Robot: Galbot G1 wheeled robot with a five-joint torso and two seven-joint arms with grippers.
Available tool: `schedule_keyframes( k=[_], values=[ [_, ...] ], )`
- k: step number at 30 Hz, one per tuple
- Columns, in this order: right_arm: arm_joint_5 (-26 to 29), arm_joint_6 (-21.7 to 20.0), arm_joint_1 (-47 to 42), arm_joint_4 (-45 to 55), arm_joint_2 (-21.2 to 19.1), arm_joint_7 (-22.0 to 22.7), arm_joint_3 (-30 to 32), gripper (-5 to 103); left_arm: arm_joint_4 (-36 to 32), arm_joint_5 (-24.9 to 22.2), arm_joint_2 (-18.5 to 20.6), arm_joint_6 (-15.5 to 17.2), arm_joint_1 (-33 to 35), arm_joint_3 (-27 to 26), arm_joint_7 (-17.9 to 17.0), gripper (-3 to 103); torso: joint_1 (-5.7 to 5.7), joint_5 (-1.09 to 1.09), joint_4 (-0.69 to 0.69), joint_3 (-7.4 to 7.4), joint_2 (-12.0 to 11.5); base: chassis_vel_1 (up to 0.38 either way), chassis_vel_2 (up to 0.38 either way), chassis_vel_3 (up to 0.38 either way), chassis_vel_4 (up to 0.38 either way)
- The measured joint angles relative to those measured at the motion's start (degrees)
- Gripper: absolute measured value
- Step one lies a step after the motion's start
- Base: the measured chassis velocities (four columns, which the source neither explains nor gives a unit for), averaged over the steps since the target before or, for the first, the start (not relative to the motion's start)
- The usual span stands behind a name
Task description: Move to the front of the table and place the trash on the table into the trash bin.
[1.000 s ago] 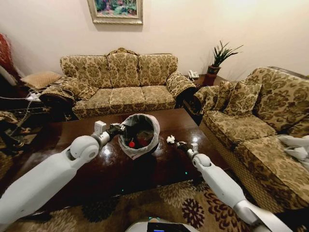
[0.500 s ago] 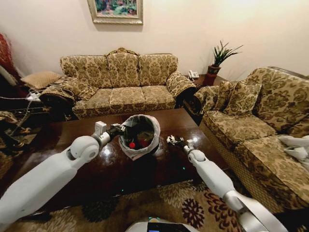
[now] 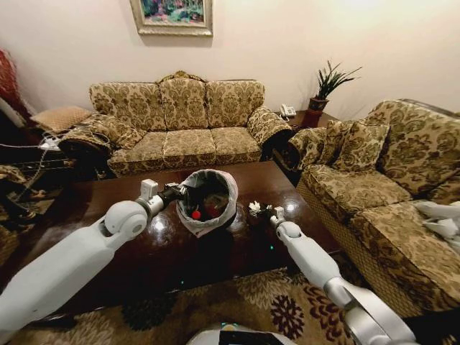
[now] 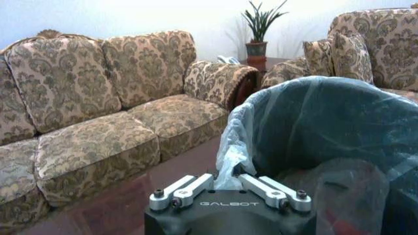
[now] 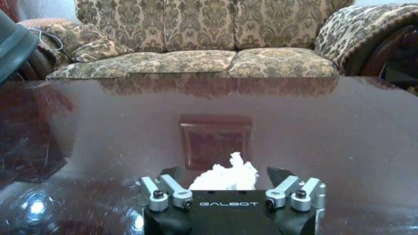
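Crumpled white paper ball (image 5: 224,177) left on the coffee table, near the bin; rest of the trash apparently binned.

Left gripper (image 4: 228,183) pinched shut on the liner rim, the trash bin (image 3: 207,201) standing upright on the coffee table; red pieces visible inside, one likely the bottle's label. Right gripper (image 5: 228,182) low over the glossy dark wood, jaws spread wide on either side of the paper ball, not closed on it. Judged three of four items done; grasp and drop of the last one to go.
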Motion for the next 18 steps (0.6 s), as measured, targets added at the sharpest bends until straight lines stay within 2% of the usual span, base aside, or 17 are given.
schedule_keyframes(
  k=[2,3,7,12,15,16,18],
  values=[
    [-0.14,0.03,-0.16,0.00,0.10,0.00,0.05,78,0.13,0.00,-0.02,-0.04,-0.05,0.00,0.14,2,0.00,0.01,0.00,0.00,0.00,0.000,0.000,0.000,0.000],
    [-0.14,0.03,-0.16,0.00,0.10,0.00,0.05,78,0.13,0.00,-0.02,-0.04,-0.05,0.00,0.14,2,0.00,0.01,0.00,0.00,0.00,0.000,0.000,0.000,0.000],
    [-0.47,0.02,-0.24,-0.16,0.20,0.15,0.13,56,0.30,0.00,0.01,-0.19,-0.12,-0.02,0.24,2,0.00,0.00,0.00,0.00,0.00,0.000,0.000,0.000,0.000],
    [-0.55,0.02,-0.29,-0.31,0.23,0.26,0.19,46,0.38,-0.01,0.06,-0.24,-0.16,-0.11,0.40,2,0.00,0.01,0.00,0.00,0.00,0.000,0.000,0.000,0.000],
    [-0.55,0.02,-0.30,-0.31,0.24,0.35,0.21,29,0.42,-0.02,0.04,-0.29,-0.21,-0.12,0.58,2,0.00,0.00,0.00,0.00,0.00,0.000,0.000,0.000,0.000],
    [-0.55,0.02,-0.30,-0.31,0.24,0.35,0.21,29,0.42,-0.02,0.04,-0.29,-0.21,-0.12,0.58,2,0.00,0.00,0.00,0.00,0.00,0.000,0.000,0.000,0.000],
    [-0.55,0.02,-0.38,-0.27,0.16,0.50,0.21,20,0.44,-0.02,-0.11,-0.34,-0.22,-0.11,0.64,2,0.00,0.00,0.00,0.00,0.00,0.000,0.000,0.000,0.000]
  ],
)
